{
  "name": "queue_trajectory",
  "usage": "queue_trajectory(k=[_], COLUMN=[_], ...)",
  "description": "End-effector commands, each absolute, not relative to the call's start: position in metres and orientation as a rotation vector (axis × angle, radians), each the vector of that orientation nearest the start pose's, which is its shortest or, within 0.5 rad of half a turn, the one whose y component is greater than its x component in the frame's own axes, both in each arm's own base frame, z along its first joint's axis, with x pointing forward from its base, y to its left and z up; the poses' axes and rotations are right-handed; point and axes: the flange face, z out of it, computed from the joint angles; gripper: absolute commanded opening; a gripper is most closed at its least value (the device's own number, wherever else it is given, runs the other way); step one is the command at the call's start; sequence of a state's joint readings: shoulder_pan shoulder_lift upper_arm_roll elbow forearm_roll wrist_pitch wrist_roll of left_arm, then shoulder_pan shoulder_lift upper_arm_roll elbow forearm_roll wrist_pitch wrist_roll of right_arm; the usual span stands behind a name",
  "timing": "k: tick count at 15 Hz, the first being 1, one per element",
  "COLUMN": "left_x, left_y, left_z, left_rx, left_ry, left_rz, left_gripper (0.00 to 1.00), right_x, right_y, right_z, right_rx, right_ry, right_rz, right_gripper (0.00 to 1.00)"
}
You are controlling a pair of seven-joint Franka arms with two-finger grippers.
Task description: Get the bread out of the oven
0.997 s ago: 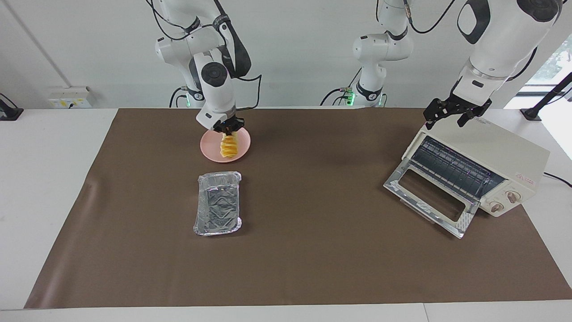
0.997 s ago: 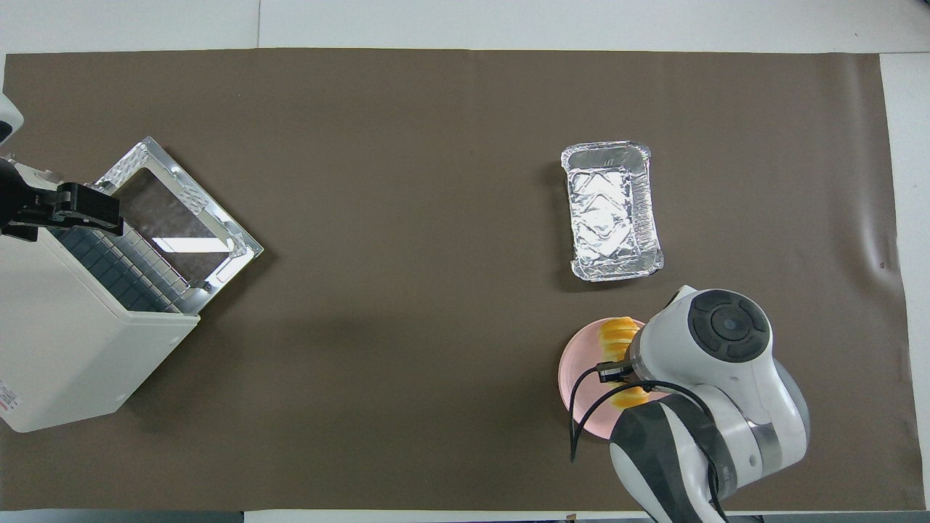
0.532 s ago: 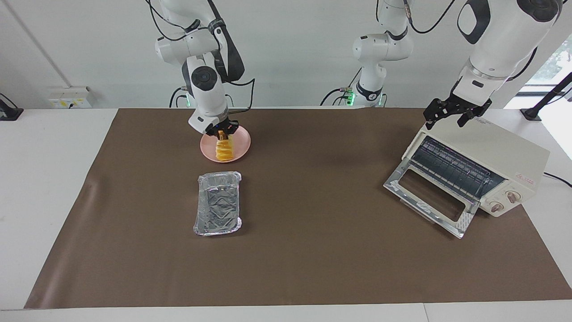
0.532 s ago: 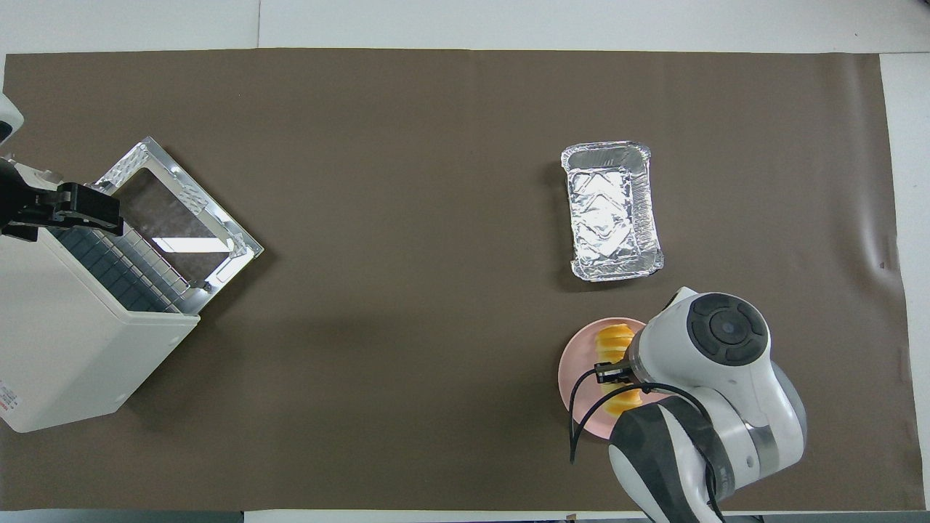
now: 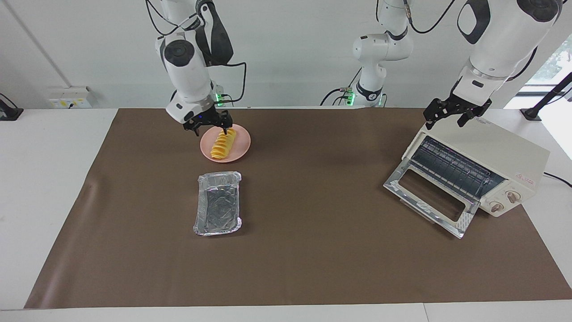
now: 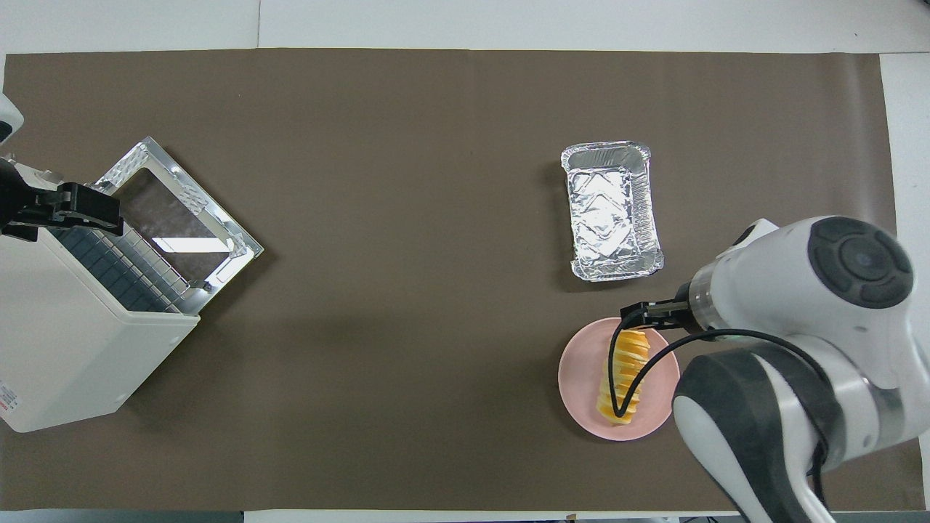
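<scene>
Let go since a second ago: bread (image 5: 223, 144) no longer held level in the right gripper (image 5: 208, 126), now lying flat on the pink plate (image 5: 239, 147), ridges up, long axis running roughly toward and away from the robots. Right gripper lifted off and swung toward the right arm's end of the table, now over the plate's rim, jaws apart with nothing between them, one fingertip (image 5: 227, 130) just above the end of the bread farther from the robots. Seen from overhead, bread (image 6: 623, 374) across the middle of the plate (image 6: 577, 370), a black cable loop from the arm drooping over it, and the right gripper (image 6: 643, 312) at the plate's edge.

Foil tray (image 5: 217, 203) on the brown mat (image 5: 313, 250), farther from the robots than the plate, near it but apart; same spot as before.

Oven (image 5: 491, 163) well apart, at the left arm's end of the table, turned at an angle, door (image 5: 431, 197) dropped open, dark wire rack (image 5: 451, 167) showing, no bread on it. Left gripper (image 5: 451, 117) over the oven's top corner by the door, jaws spread, holding nothing, unmoved and waiting. Nothing between plate and oven but bare mat.
</scene>
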State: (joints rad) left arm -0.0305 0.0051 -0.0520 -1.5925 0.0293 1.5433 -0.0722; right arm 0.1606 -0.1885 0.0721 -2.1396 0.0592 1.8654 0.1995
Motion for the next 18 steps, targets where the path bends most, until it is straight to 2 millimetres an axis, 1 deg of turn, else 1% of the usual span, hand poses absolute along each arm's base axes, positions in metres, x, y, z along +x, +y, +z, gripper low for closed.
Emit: queue_trajectory(k=[1,3,4,5,6,7,8,11,14,15,18], left_x=[0.543,0.543,0.543,0.543,0.543,0.543,0.543,0.543,0.543,0.543,0.543], left_y=[-0.040,-0.040,-0.040,-0.040,-0.040,-0.040,-0.040,-0.040,-0.040,-0.040,-0.040], left_z=[0.611,0.611,0.611,0.612,0.611,0.611,0.612,0.611,0.612,0.612,0.611], left_rx=[-3.122,-3.124,-3.124,-3.124,-3.122,-3.122,-3.124,-3.124,-3.124,-3.123,-3.124], left_ry=[0.007,0.007,0.007,0.007,0.007,0.007,0.007,0.007,0.007,0.007,0.007], left_rz=[0.072,0.073,0.073,0.070,0.072,0.072,0.070,0.073,0.073,0.070,0.073], left_gripper=[1.00,1.00,1.00,1.00,1.00,1.00,1.00,1.00,1.00,1.00,1.00], right_x=[0.512,0.540,0.549,0.553,0.555,0.556,0.556,0.547,0.544,0.543,0.544], right_y=[0.088,0.065,0.056,0.049,0.043,0.040,0.040,0.039,0.036,0.031,0.030], right_z=[0.553,0.592,0.603,0.616,0.620,0.617,0.611,0.597,0.595,0.595,0.596], right_rx=[-3.101,-3.114,-3.140,-3.172,-3.192,-3.193,-3.195,-3.196,-3.195,-3.196,-3.197], right_ry=[0.020,-0.007,-0.050,-0.091,-0.108,-0.098,-0.099,-0.090,-0.084,-0.072,-0.060], right_rz=[0.102,0.122,0.106,0.072,0.071,0.088,0.110,0.174,0.211,0.219,0.209], right_gripper=[1.00,1.00,1.00,1.00,1.00,1.00,1.00,1.00,1.00,1.00,1.00])
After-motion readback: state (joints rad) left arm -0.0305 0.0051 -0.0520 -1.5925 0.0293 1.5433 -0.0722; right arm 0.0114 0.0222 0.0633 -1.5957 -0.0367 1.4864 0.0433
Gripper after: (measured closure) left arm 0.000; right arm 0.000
